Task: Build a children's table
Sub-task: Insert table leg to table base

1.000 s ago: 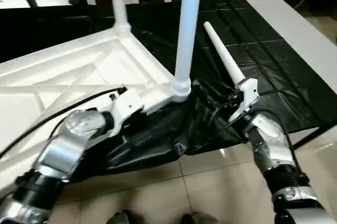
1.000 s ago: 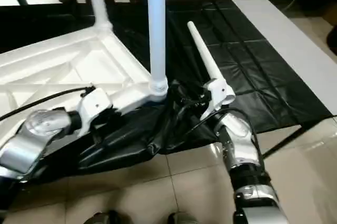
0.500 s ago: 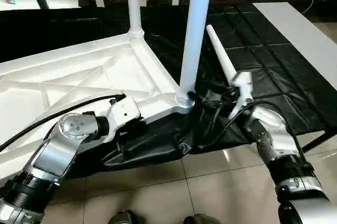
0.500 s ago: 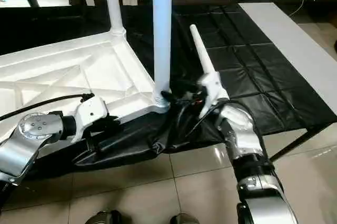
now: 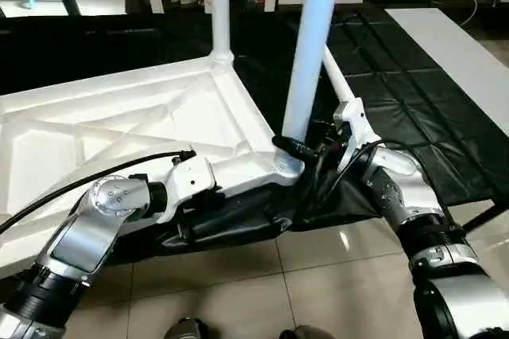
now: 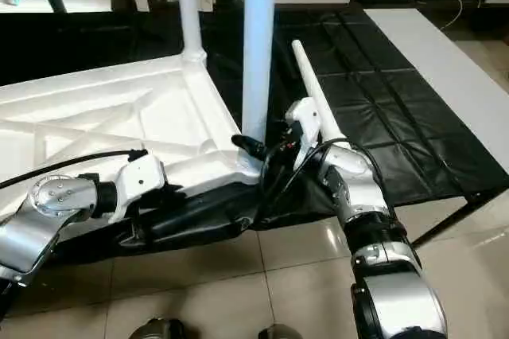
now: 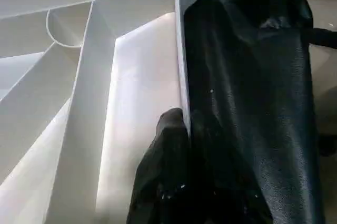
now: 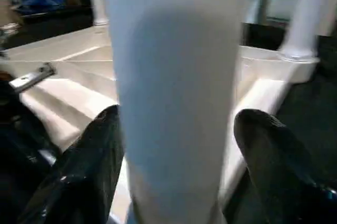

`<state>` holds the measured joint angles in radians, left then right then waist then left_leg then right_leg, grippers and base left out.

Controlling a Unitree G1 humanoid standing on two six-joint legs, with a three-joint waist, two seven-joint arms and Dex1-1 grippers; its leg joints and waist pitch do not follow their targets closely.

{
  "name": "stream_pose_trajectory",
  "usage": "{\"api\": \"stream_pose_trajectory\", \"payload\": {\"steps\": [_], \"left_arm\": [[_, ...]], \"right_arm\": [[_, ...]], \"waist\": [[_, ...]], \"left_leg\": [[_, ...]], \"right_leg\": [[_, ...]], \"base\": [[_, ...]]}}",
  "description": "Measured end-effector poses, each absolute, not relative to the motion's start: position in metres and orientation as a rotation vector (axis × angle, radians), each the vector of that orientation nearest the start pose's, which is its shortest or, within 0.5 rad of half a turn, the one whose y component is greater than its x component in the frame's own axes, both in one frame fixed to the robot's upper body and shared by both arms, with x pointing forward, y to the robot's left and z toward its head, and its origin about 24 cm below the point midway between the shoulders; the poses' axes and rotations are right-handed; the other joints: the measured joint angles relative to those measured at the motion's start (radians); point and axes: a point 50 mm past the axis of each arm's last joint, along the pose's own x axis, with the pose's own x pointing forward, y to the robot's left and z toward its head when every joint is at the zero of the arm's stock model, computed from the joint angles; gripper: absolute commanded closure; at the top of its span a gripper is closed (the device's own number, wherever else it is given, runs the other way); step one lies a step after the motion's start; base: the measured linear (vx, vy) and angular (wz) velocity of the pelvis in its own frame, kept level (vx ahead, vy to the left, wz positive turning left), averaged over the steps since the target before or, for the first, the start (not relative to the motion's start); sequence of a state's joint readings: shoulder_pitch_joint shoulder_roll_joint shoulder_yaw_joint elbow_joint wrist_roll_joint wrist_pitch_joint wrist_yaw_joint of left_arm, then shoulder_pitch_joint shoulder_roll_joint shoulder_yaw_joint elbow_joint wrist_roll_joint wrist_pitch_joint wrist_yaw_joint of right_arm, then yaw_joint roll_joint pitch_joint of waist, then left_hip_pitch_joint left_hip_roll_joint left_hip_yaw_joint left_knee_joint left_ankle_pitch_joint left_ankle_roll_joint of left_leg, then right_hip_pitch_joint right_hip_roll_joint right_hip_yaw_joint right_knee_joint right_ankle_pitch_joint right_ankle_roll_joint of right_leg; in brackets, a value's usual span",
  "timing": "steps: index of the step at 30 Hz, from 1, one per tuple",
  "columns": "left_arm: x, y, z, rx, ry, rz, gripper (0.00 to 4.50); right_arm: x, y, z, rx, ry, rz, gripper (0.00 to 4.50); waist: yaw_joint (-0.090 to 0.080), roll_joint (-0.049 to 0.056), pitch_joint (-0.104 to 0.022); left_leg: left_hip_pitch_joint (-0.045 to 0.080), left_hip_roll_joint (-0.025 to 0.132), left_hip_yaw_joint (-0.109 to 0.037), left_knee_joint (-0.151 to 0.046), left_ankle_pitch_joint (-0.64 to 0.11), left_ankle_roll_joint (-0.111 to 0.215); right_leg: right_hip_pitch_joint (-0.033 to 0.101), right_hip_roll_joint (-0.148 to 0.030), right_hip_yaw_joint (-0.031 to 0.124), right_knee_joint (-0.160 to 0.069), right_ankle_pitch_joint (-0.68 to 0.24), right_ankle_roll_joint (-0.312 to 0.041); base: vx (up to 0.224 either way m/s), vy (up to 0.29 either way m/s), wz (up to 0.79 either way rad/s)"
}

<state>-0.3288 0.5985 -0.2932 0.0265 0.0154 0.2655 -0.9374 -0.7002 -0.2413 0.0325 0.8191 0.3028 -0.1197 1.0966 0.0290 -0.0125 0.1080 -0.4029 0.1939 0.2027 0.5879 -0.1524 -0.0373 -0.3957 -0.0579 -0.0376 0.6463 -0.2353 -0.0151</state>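
Leg [image 5: 312, 52] stands upright in the near corner socket, right fingers [image 8: 89, 166] spread around it, left fingers [image 7: 168, 171] pinching the tabletop [image 5: 119, 116] rim

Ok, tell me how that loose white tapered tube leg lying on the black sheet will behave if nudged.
The loose white tapered plastic tube leg is round, so it would probably roll, curving toward its thin end. It looks hollow, likely light and stiff. The glossy black sheet under it seems slick and creased, so it may slide or snag.
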Motion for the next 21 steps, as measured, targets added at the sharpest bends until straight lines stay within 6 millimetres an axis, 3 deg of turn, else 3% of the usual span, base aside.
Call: {"api": "stream_pose_trajectory", "payload": {"steps": [13, 21], "left_arm": [[0.2786, 0.1614, 0.0750, 0.626, 0.354, -1.087, 4.50], [0.2781, 0.1602, 0.0744, 0.629, 0.352, -1.088, 4.50]], "right_arm": [[0.3488, -0.1343, 0.0814, 0.011, 0.048, 1.139, 2.49], [0.3499, -0.1357, 0.0814, 0.004, 0.065, 1.154, 2.57]], "waist": [[0.005, 0.002, -0.003], [0.005, 0.001, -0.005]], "left_leg": [[-0.001, 0.000, 0.000, 0.003, 0.000, 0.004], [-0.002, 0.001, 0.000, 0.007, -0.002, 0.006]], "right_leg": [[0.000, 0.000, 0.000, 0.001, 0.000, 0.000], [0.001, 0.000, 0.000, 0.001, 0.000, 0.000]], "base": [[0.000, 0.000, 0.00], [0.000, 0.000, 0.00]]}}
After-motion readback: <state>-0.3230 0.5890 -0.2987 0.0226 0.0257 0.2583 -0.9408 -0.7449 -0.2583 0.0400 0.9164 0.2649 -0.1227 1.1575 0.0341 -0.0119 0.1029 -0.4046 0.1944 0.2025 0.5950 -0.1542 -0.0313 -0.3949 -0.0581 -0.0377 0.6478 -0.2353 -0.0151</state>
